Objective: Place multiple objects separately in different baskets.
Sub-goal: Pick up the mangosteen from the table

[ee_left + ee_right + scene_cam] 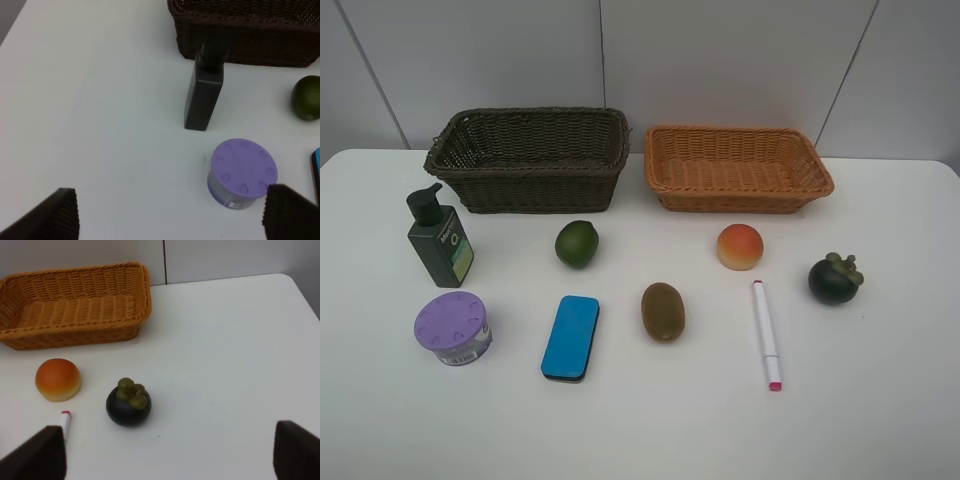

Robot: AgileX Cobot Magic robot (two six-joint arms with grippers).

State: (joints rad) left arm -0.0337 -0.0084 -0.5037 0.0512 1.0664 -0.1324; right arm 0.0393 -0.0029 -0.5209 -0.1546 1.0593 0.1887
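On the white table lie a lime [577,243], kiwi [663,311], peach [740,246], mangosteen [835,279], dark green pump bottle [439,238], purple-lidded tub [453,327], blue eraser [571,337] and white-pink marker [766,333]. Behind them stand a dark brown basket [450,140] and a light orange basket [655,165], both empty. Neither gripper shows in the exterior high view. My left gripper [172,215] is open above the table near the tub [243,172] and bottle [204,90]. My right gripper [170,455] is open near the mangosteen [128,403], peach [57,379] and marker tip [65,421].
The table's far edge meets a grey panelled wall. The lime [307,97] and the dark basket [240,40] show in the left wrist view; the orange basket [142,285] shows in the right wrist view.
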